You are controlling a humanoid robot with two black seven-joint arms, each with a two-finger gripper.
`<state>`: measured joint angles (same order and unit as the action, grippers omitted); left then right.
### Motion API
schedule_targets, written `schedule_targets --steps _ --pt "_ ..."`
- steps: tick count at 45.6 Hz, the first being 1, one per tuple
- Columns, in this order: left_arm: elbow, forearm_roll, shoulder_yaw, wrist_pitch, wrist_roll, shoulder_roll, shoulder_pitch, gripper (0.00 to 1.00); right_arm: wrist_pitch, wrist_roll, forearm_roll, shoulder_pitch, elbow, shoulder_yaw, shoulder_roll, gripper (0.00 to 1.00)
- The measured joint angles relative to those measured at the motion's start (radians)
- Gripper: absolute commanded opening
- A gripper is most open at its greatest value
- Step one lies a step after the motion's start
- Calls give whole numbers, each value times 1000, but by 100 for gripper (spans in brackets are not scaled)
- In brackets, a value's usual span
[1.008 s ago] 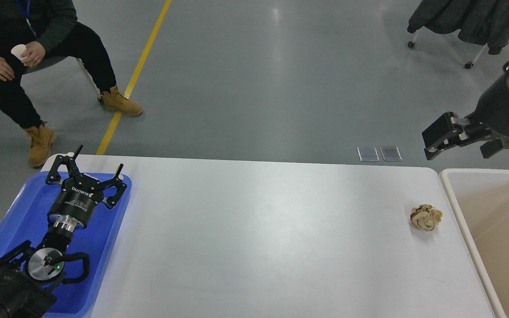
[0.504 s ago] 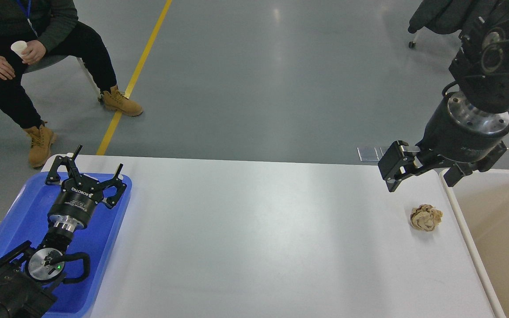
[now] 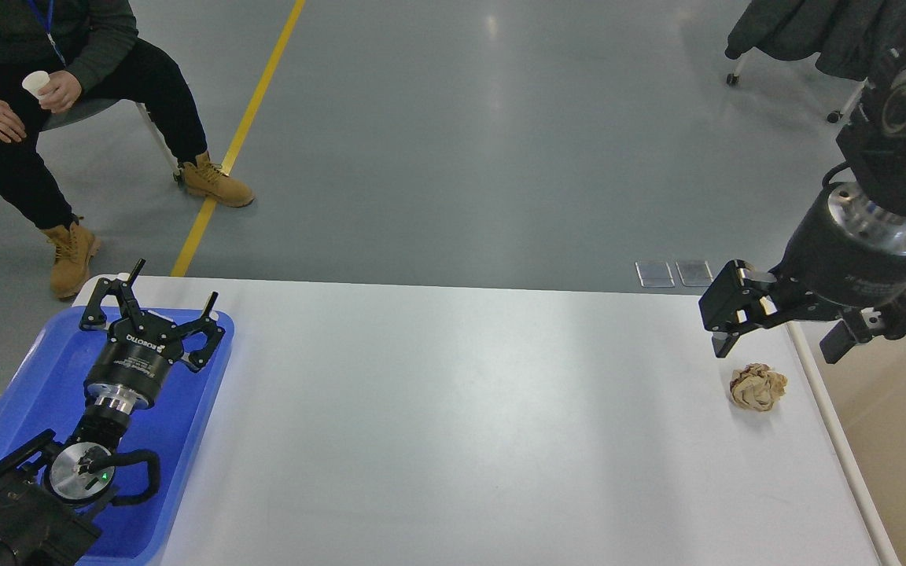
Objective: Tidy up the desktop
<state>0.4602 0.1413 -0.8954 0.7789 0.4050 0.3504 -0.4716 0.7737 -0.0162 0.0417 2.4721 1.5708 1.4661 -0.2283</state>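
Note:
The white desktop (image 3: 461, 409) fills the lower part of the head view. A crumpled brown paper ball (image 3: 757, 387) lies on it near the right edge. My right gripper (image 3: 779, 344) is open and empty, pointing down, well above and behind the ball, with one finger on each side of it. My left gripper (image 3: 160, 297) is open and empty, resting low over the blue tray (image 3: 185, 440) at the desktop's left end.
A beige, white-rimmed bin (image 3: 846, 464) stands against the desktop's right edge, close to the ball. A person (image 3: 44, 94) sits beyond the far left corner holding a white cup. A chair with a dark jacket (image 3: 807, 31) stands at the far right.
My right arm swung in from the right and came down over the desktop's right end, now hanging well above the paper ball. The left arm and the ball have not moved.

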Motion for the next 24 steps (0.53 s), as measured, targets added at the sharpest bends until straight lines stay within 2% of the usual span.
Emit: schedule_targets --steps 24 --pt "0 1 -1 -1 0 -1 1 99 11 2 12 30 4 -36 6 100"
